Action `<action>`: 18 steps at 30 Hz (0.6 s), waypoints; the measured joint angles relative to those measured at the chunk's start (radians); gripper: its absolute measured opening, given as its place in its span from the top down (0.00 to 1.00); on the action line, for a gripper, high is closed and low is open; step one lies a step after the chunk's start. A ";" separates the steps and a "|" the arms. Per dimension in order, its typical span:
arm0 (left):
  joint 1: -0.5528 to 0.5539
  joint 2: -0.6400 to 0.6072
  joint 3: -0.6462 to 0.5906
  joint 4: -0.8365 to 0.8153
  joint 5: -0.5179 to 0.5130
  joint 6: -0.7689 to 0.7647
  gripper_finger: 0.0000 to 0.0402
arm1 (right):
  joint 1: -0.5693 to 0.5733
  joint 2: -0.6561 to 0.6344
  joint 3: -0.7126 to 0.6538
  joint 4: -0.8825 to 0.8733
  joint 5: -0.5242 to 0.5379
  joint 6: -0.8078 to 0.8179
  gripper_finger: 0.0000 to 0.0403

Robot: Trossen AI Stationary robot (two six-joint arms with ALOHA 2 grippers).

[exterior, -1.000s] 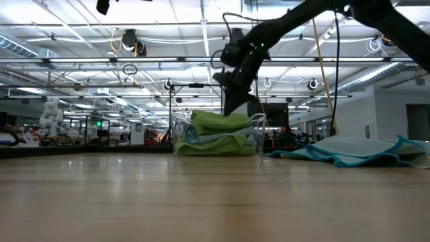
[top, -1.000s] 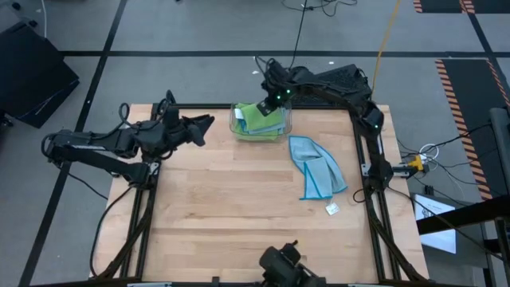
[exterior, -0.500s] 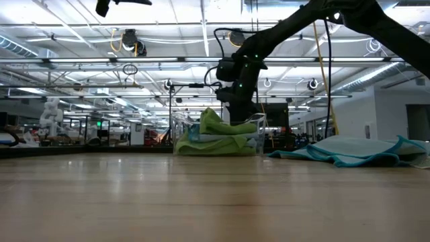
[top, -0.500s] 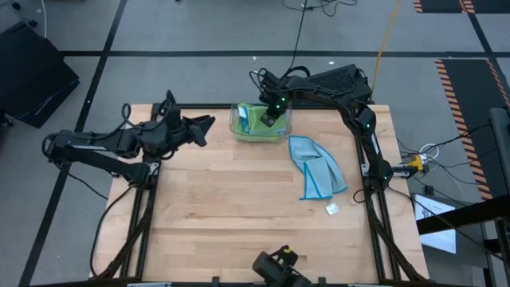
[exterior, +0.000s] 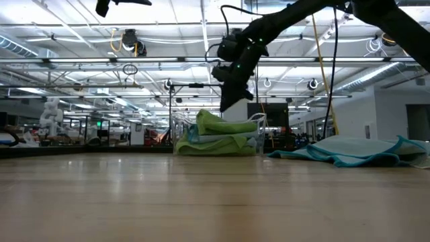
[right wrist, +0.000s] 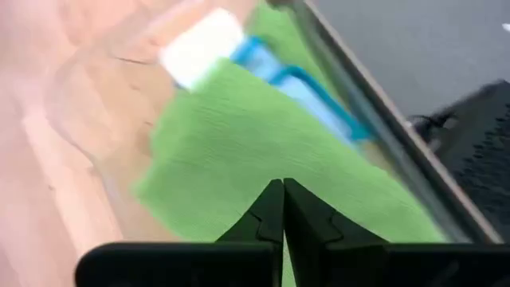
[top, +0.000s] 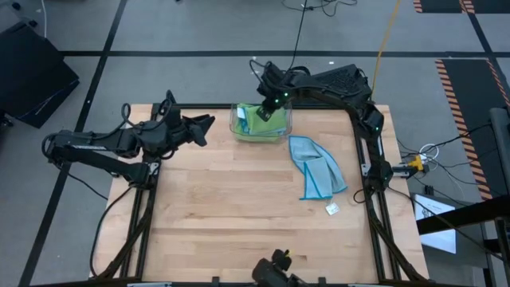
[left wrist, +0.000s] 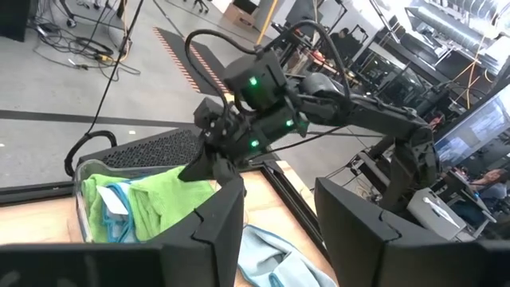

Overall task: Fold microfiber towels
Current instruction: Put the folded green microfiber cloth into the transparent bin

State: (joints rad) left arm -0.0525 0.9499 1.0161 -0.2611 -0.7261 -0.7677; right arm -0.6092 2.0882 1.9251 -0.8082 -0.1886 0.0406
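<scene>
A clear bin (top: 236, 127) at the table's far edge holds stacked lime green towels (top: 256, 124) with light blue ones between them (exterior: 213, 138). My right gripper (exterior: 224, 106) hangs shut just above the top green towel (right wrist: 239, 127), pointing steeply down, with nothing between its fingers (left wrist: 191, 171). Another light blue towel (top: 317, 166) lies crumpled on the table, right of the bin. My left gripper (top: 209, 121) waits open in the air left of the bin, its fingers (left wrist: 223, 215) pointing toward it.
A small white tag (top: 331, 209) lies loose on the wood near the right edge, below the blue towel. The table's middle and near half are bare wood (top: 231, 207). A black frame rail (top: 360, 151) runs along the right side.
My right gripper dipped down into the bin onto the top green towel, then rose again toward the far edge, staying shut. The top green towel, already uneven a second ago, has shifted and is pressed down somewhat.
</scene>
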 joint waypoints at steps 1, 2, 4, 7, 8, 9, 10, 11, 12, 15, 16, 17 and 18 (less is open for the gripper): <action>0.000 0.000 0.000 0.000 0.000 0.000 0.61 | 0.008 0.002 0.000 0.014 -0.009 0.011 1.00; 0.000 0.000 0.000 0.000 0.000 0.000 0.61 | 0.017 0.011 0.000 0.032 -0.023 0.017 1.00; 0.000 0.000 0.000 0.000 0.002 0.000 0.61 | 0.034 0.036 0.002 0.061 -0.025 0.026 1.00; 0.000 0.000 0.000 0.000 0.020 0.006 0.61 | 0.048 0.090 -0.001 0.053 -0.004 0.031 1.00; 0.000 0.000 0.000 -0.001 0.023 0.007 0.61 | 0.050 0.106 -0.001 0.053 0.002 0.037 1.00; 0.000 0.000 0.000 0.000 0.027 0.008 0.61 | 0.050 0.121 -0.001 0.053 0.002 0.047 1.00; 0.000 0.000 0.000 0.000 0.030 0.009 0.61 | 0.048 0.131 -0.001 0.052 0.000 0.059 1.00; 0.000 0.000 0.000 0.000 0.039 0.012 0.61 | 0.048 0.140 -0.001 0.046 0.000 0.068 1.00; 0.000 0.000 0.000 0.000 0.047 0.014 0.61 | 0.048 0.145 0.000 0.037 0.000 0.072 1.00; 0.000 0.000 0.000 0.000 0.067 0.014 0.61 | 0.048 0.141 -0.001 0.022 -0.005 0.075 1.00; 0.000 0.000 0.000 0.000 0.074 0.014 0.61 | 0.048 0.124 -0.002 0.017 -0.017 0.073 1.00; -0.001 0.000 0.000 -0.001 0.084 0.017 0.61 | 0.048 0.104 -0.002 0.013 -0.022 0.071 1.00; -0.001 0.000 0.000 -0.002 0.095 0.024 0.61 | 0.048 0.081 -0.002 0.015 -0.021 0.072 1.00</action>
State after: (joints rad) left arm -0.0532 0.9500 1.0161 -0.2630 -0.6308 -0.7433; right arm -0.5617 2.1696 1.9232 -0.7934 -0.2099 0.1126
